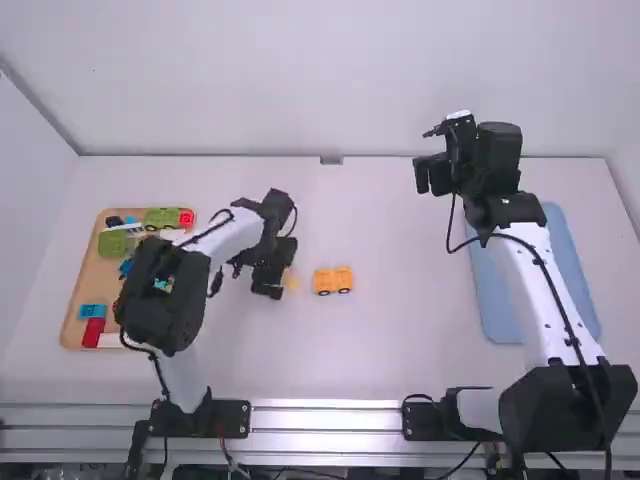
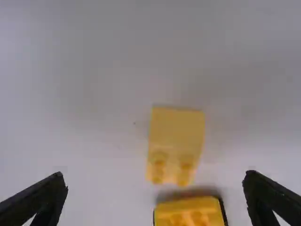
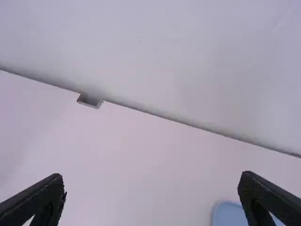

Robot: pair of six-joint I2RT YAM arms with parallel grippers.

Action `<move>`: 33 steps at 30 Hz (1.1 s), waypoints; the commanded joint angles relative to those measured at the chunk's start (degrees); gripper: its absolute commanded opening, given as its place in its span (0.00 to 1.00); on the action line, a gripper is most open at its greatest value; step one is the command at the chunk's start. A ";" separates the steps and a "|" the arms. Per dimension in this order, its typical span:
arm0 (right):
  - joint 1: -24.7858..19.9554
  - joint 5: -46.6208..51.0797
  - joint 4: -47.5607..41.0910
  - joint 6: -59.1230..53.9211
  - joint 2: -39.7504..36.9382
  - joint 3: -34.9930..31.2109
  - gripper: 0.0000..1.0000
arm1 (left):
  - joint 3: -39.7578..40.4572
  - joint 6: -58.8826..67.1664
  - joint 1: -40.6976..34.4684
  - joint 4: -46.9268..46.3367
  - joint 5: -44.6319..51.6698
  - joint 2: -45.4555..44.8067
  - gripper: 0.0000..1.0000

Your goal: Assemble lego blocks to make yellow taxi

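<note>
Left gripper (image 1: 276, 270) is hovering near a small yellow block (image 1: 291, 281), its fingers standing wide apart, gripping nothing; a yellow wheeled piece (image 1: 333, 281) is resting near that block; farther off, the right gripper (image 1: 430, 176) is hanging wide open, holding nothing

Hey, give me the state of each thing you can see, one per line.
Left gripper: open, above the table
Right gripper: open, raised
Small yellow block: loose on the table, studs up
Wheeled yellow-orange piece: upright on its wheels, apart from the small block
Wooden tray: holding assorted blocks
Blue tray: flat on the table
</note>
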 commanded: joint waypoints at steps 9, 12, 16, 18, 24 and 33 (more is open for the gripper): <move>0.02 -0.15 -0.24 0.13 0.28 1.79 0.98 | 21.88 56.81 0.81 -12.04 -12.90 -1.62 0.99; 0.02 -0.15 -0.24 0.11 0.28 1.79 0.98 | 22.62 64.37 0.83 -11.54 -13.57 -1.62 0.99; 0.02 -0.17 -0.48 0.13 0.28 1.79 0.98 | 23.10 98.31 0.57 -7.67 -19.41 -1.62 0.99; 0.02 -0.17 -0.50 0.11 0.28 1.79 0.98 | 22.97 103.67 0.55 -6.86 -19.47 -1.62 0.99; 0.02 -0.17 -0.46 0.13 0.28 1.79 0.98 | 22.86 134.77 0.57 -9.79 -18.40 -1.62 0.99; 0.02 -0.17 -1.60 0.13 0.28 1.79 0.98 | 21.99 189.96 8.61 -26.38 17.92 -2.38 0.99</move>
